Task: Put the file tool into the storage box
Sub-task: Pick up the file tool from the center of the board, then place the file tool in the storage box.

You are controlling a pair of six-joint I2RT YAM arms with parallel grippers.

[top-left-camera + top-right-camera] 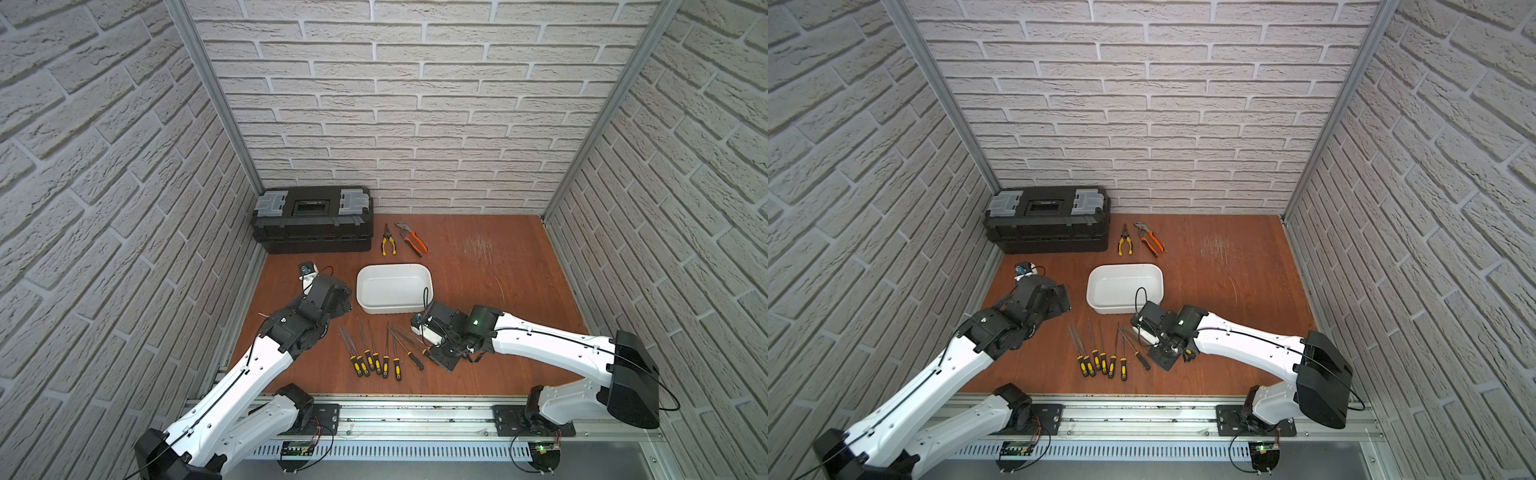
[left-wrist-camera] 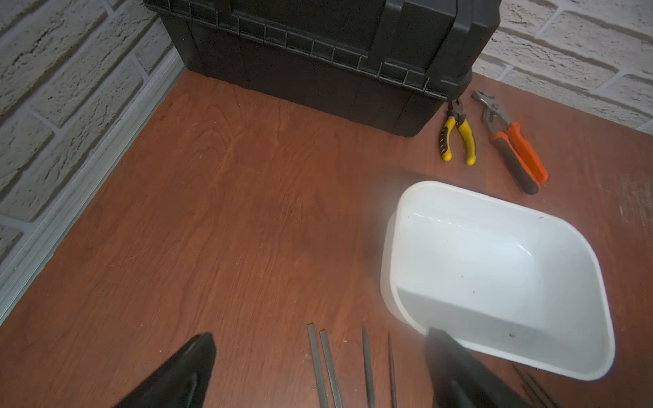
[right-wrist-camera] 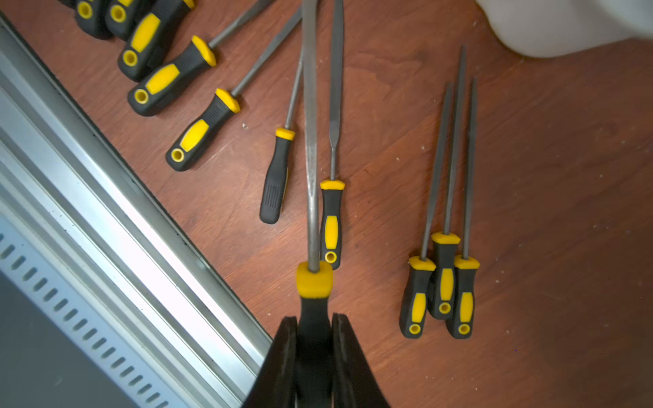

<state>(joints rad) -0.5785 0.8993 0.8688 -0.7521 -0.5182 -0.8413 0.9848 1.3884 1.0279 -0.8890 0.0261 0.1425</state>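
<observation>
1. Nearest to me, just past the metal rail (image 3: 116,197), my right end effector (image 3: 313,319) is closed narrow on the black handle of one file (image 3: 311,159). The yellow collar sits just free of the fingertips.
2. The long axis of this file goes straight out from the end effector. In both top views it lies slanted over the desk (image 1: 498,291), tip toward the left arm's side and a little toward the back wall. Whether it is already off the desk I cannot tell.
3. The other files (image 1: 374,357) lie in a loose row beside it, handles toward the rail.
4. My left end effector (image 2: 319,333) is wide open and holds nothing. Some file tips show between its fingers.
5. The white box (image 1: 390,308) stands just behind the right wrist, on the side away from the rail. I judge the coming move to be a lift, then a carry backward, with a turn so the file goes along the long side of the box. Otherwise the tip may catch the rim. The right arm has the file, so it is the arm for this.
6. The right wrist view shows the grip, which the top views hide under the wrist, but only a blurred corner of the box. The left wrist view shows the box is empty.
7. Farthest are the yellow pliers (image 1: 387,233), the orange pliers (image 1: 411,239) and the black toolbox (image 1: 311,232) at the back wall, well apart from this path.
</observation>
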